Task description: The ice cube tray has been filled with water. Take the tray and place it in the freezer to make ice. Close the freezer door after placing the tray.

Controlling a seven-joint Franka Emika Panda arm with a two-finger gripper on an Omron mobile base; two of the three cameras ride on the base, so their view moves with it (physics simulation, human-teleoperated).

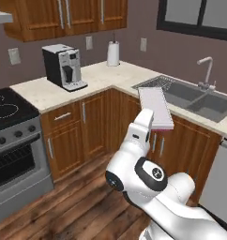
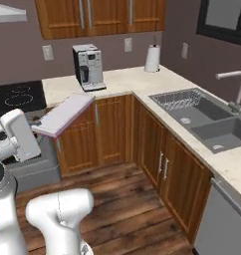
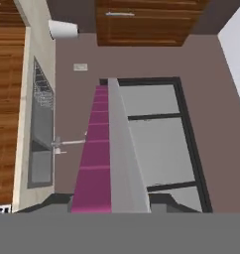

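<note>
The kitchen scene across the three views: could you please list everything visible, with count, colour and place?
ice cube tray: one, pale lavender-white with a magenta underside, held in the air in front of the lower cabinets
coffee machine: one, black and silver, on the counter by the back wall
paper towel roll: one, white, upright in the counter corner
sink: one, grey double basin with a ribbed drainer, set in the side counter
faucet: one, silver, behind the sink
stove: one, grey with a black cooktop, left of the cabinets
window: one, dark frame, above the sink
wall outlets: several, pale, on the brown wall
gripper: one, white arm, shut on the tray's near end
</note>
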